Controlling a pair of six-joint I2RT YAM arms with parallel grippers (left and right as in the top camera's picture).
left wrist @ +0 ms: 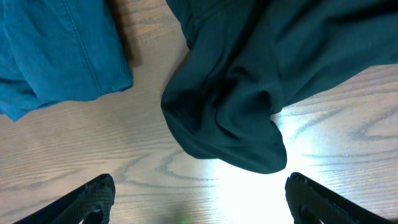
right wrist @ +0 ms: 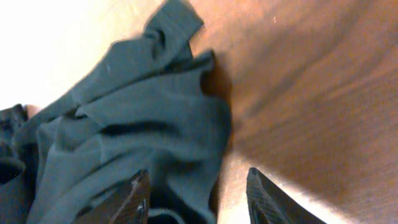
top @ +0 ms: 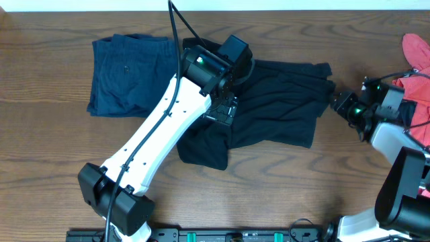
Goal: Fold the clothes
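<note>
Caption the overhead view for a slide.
Left gripper open at crumpled black garment; right gripper at its right edge; navy shorts beside.

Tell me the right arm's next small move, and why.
Likely close the right gripper on the black garment's edge. Its fingers stand apart above that edge, with no fabric between them and nothing pinched yet. The left gripper hangs wide open above another part of the garment, holding nothing, so any fold needs a grip first.

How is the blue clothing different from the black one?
The blue shorts lie flat and tidy on the left; the black garment is rumpled in the middle. The black garment looks bigger than the blue shorts. Both are soft fabric resting on the wooden table.
</note>
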